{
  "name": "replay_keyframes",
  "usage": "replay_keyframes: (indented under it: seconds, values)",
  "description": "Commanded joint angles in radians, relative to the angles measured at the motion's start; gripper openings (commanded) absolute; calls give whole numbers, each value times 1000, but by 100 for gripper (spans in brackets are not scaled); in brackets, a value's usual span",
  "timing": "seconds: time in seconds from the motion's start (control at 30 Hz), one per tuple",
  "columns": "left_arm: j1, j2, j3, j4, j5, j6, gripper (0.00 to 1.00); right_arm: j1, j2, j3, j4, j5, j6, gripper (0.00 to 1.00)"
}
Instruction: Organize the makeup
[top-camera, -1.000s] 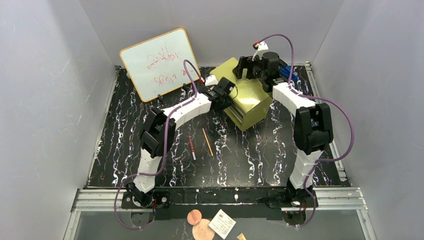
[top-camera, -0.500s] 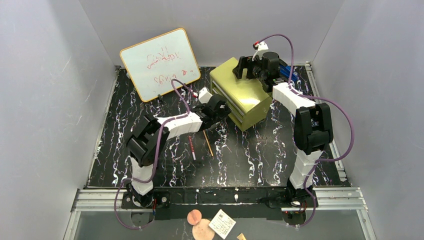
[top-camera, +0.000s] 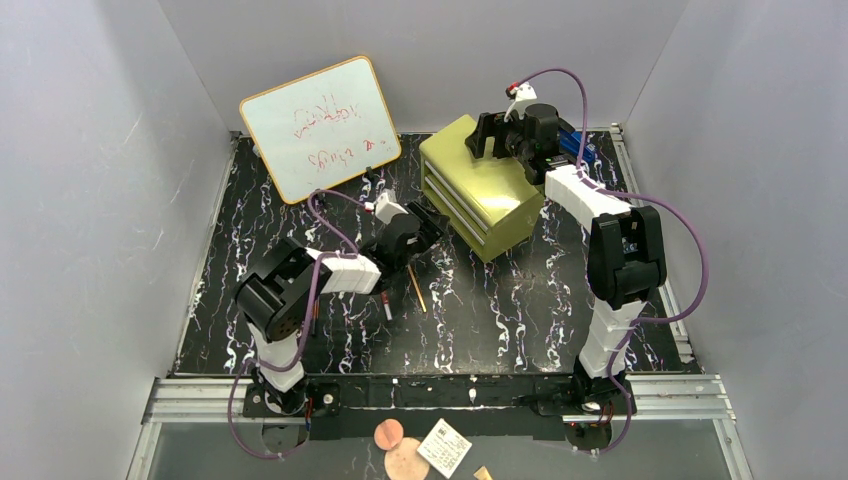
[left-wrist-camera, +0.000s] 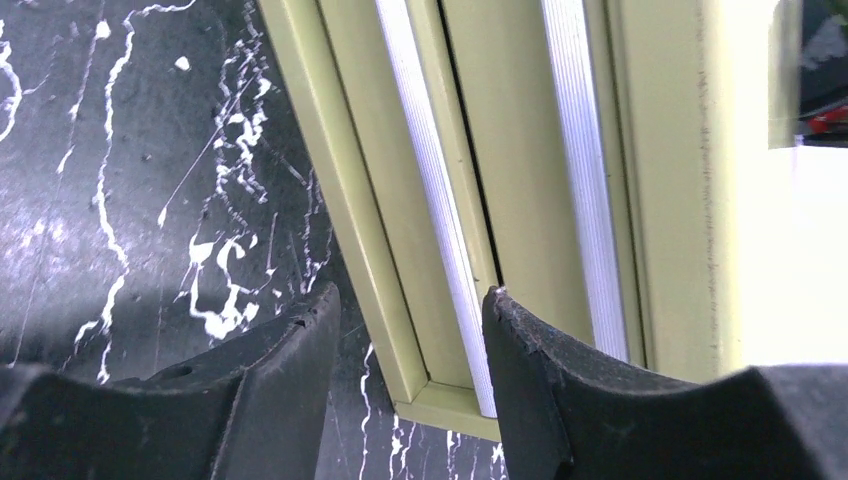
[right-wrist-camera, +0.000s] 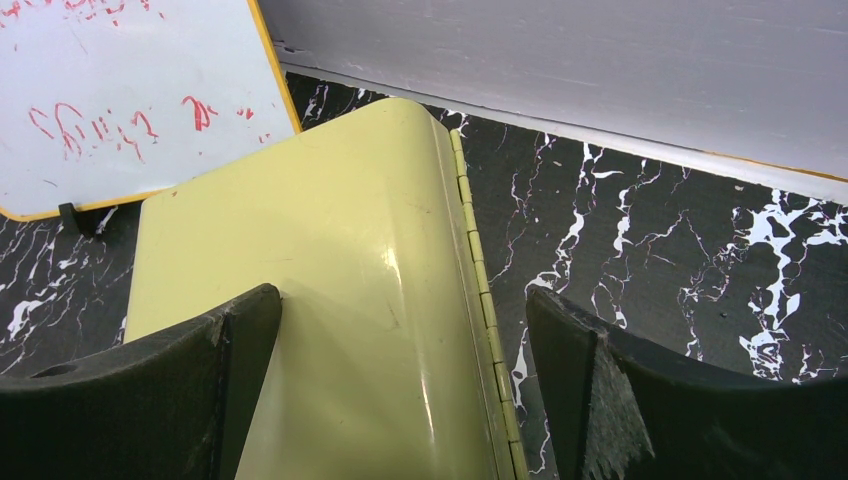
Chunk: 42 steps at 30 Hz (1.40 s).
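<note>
1. Tan pencil (top-camera: 418, 292) and dark-red pencil (top-camera: 386, 303) lie loose on black marbled table (top-camera: 520, 310), near-left of drawer chest (top-camera: 490, 195); another slim pencil-like item visible beside left arm.
2. Left gripper (left-wrist-camera: 410, 300): jaws released, empty, facing ribbed silver handle (left-wrist-camera: 430, 200). Square up, pinch it, pull straight.
3. Right gripper (right-wrist-camera: 402, 295): jaws spread, empty, over smooth olive-yellow hinged lid (right-wrist-camera: 330, 260); likely bracing it.

Soft, even light from above fills the overhead view and leaves only faint shadows on the counter (top-camera: 500, 310), while the drawer chest (left-wrist-camera: 520, 150) blows out to white at the left wrist view's right edge, shows a mild sheen in the right wrist view, and the jaws in both look dark and slightly soft.
</note>
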Motion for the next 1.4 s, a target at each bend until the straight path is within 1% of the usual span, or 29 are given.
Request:
replay_keyframes:
  seconds: [0.0,0.1,0.2,0.3,0.53,0.7,0.8,1.07,1.17,1.3,1.37]
  values:
    - [30,33,-75,343,68,44,54,16,153,-131,-468,17,-61,99]
    - [49,93,-102,534,132,56,58,17,155,-132,-467,17,-60,99]
    - [74,156,-77,601,202,48,57,17,155,-132,-467,19,-61,99]
    - [88,202,-41,605,250,41,55,17,158,-131,-467,20,-62,99]
    - [110,262,14,609,304,56,48,18,164,-130,-467,21,-63,99]
    - [123,313,68,609,336,50,47,18,171,-127,-468,21,-68,99]
    - [131,344,102,609,382,44,47,18,173,-127,-468,23,-69,99]
    - [143,381,134,609,401,36,44,18,183,-122,-470,27,-71,99]
    - [145,393,139,609,398,35,37,18,185,-124,-469,26,-71,99]
    - [147,412,144,625,387,36,34,18,188,-124,-472,27,-72,99]
    - [148,427,147,652,381,31,31,18,190,-124,-472,28,-72,99]
